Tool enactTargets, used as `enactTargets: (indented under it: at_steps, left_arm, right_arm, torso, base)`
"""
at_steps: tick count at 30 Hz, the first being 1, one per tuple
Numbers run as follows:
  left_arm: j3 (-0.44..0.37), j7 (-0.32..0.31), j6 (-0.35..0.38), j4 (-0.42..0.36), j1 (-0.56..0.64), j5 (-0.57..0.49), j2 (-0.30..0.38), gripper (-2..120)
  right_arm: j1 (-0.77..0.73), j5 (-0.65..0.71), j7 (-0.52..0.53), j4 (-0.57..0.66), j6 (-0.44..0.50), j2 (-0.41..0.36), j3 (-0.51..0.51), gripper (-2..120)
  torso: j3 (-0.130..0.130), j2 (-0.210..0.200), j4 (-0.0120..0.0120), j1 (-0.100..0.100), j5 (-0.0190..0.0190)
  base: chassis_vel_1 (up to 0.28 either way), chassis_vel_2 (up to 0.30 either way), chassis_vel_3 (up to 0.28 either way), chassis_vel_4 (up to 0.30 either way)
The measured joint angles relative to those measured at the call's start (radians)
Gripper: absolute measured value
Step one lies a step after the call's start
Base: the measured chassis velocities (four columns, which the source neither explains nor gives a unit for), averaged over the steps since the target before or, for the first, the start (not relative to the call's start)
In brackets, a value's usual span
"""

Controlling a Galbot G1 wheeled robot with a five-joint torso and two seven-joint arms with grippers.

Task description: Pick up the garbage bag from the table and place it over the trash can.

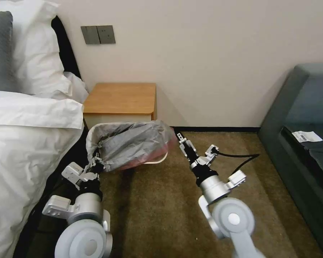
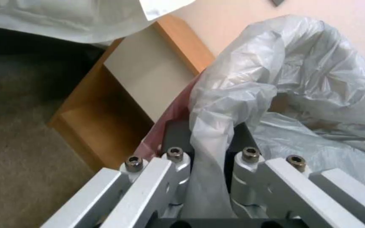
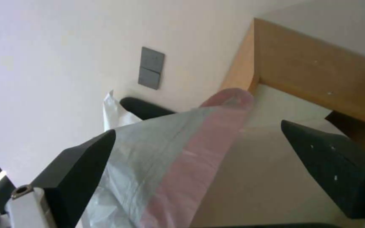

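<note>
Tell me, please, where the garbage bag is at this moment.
In the head view the garbage bag is draped over the trash can on the carpet, just before the table, beside the bed.

silver arms, black fingers, black cable (image 1: 237, 156)

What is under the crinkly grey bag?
The garbage bag is draped over the trash can; just a bit of cream rim peeks out. The rest of the can and its inside are covered.

Trash can (image 1: 158, 161) (mostly) bag-covered.
</note>
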Motion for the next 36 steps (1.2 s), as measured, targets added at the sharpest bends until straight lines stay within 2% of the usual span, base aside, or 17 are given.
enactTargets:
  at_steps: [9,12,13,15,16,19,21,23,24,27,28,31,32,35,36]
  left_arm:
    - [0.0,0.002,-0.006,-0.003,0.015,0.006,-0.003,9]
    - [0.002,0.002,-0.01,0.008,0.014,0.01,-0.004,9]
    - [0.002,0.002,-0.01,0.008,0.014,0.01,-0.004,9]
    - [0.005,0.002,-0.01,0.012,0.011,0.011,-0.004,9]
    - [0.005,0.002,-0.01,0.012,0.011,0.011,-0.004,9]
    - [0.007,0.003,-0.01,0.013,0.011,0.015,-0.004,9]
    - [0.008,0.003,-0.01,0.013,0.011,0.016,-0.004,9]
    - [0.009,0.003,-0.01,0.015,0.011,0.018,-0.004,9]
    - [0.009,0.003,-0.01,0.015,0.011,0.018,-0.004,9]
    - [0.009,0.003,-0.01,0.015,0.01,0.021,-0.004,9]
    - [0.009,0.003,-0.01,0.015,0.01,0.021,-0.004,9]
    - [0.008,0.003,-0.01,0.018,0.011,0.022,-0.004,9]
    - [0.008,0.003,-0.01,0.018,0.011,0.022,-0.004,9]
    - [0.009,0.003,-0.011,0.018,0.013,0.022,-0.004,9]
    - [0.009,0.003,-0.011,0.018,0.013,0.022,-0.004,9]
  right_arm:
    - [-0.003,-0.019,-0.021,-0.011,0.003,0.016,-0.012,97]
    - [-0.004,-0.026,-0.024,-0.001,0.006,0.015,-0.017,84]
    - [-0.004,-0.026,-0.024,-0.001,0.006,0.015,-0.017,84]
    - [-0.01,-0.033,-0.027,0.007,0.008,0.014,-0.024,72]
    - [-0.01,-0.033,-0.027,0.007,0.008,0.014,-0.024,72]
    - [-0.019,-0.04,-0.033,0.015,0.011,0.013,-0.031,57]
    - [-0.021,-0.044,-0.035,0.017,0.012,0.013,-0.034,54]
    - [-0.024,-0.058,-0.038,0.02,0.015,0.012,-0.041,42]
    - [-0.024,-0.058,-0.038,0.02,0.015,0.012,-0.041,42]
    - [-0.023,-0.07,-0.04,0.024,0.018,0.012,-0.042,28]
    - [-0.023,-0.07,-0.04,0.024,0.018,0.012,-0.042,28]
    - [-0.023,-0.077,-0.041,0.025,0.02,0.012,-0.038,14]
    - [-0.023,-0.077,-0.041,0.025,0.02,0.012,-0.038,14]
    - [-0.027,-0.081,-0.042,0.031,0.022,0.011,-0.035,0]
    - [-0.027,-0.081,-0.042,0.031,0.022,0.011,-0.035,0]
  torso:
    - [0.0,0.0,-0.0001,0.0,0.0002]
    - [0.0,0.0,-0.0001,0.0,0.0002]
    - [0.0,0.0,-0.0001,0.0,0.0002]
    - [0.0,0.0,-0.0001,0.0,0.0002]
    - [0.0,0.0,-0.0001,0.0,0.0002]
    - [0.0,0.0,-0.0001,0.0,0.0002]
    - [0.0,0.0,-0.0001,0.0,0.0003]
    - [0.0,0.0,-0.0001,0.0,0.0003]
    - [0.0,0.0,-0.0001,0.0,0.0003]
    - [0.0,0.0,-0.0001,0.0,0.0003]
    - [0.0,0.0,-0.0001,0.0,0.0003]
    - [0.0,0.0,-0.0001,0.0,0.0003]
    - [0.0,0.0,-0.0001,0.0,0.0003]
    - [0.0,0.0,-0.0002,0.0,0.0003]
    - [0.0,0.0,-0.0002,0.0,0.0003]
  base:
    - [0.0,0.0,0.0,0.0]
    - [0.0,0.0,0.0,0.0]
    - [0.0,0.0,0.0,0.0]
    - [0.0,0.0,0.0,0.0]
    - [0.0,0.0,0.0,0.0]
    - [0.0,0.0,0.0,0.0]
    - [0.0,0.0,0.0,0.0]
    - [0.0,0.0,0.0,0.0]
    - [0.0,0.0,0.0,0.0]
    - [0.0,0.0,0.0,0.0]
    - [0.0,0.0,0.0,0.0]
    - [0.0,0.0,0.0,0.0]
    - [0.0,0.0,0.0,0.0]
    - [0.0,0.0,0.0,0.0]
    - [0.0,0.0,0.0,0.0]
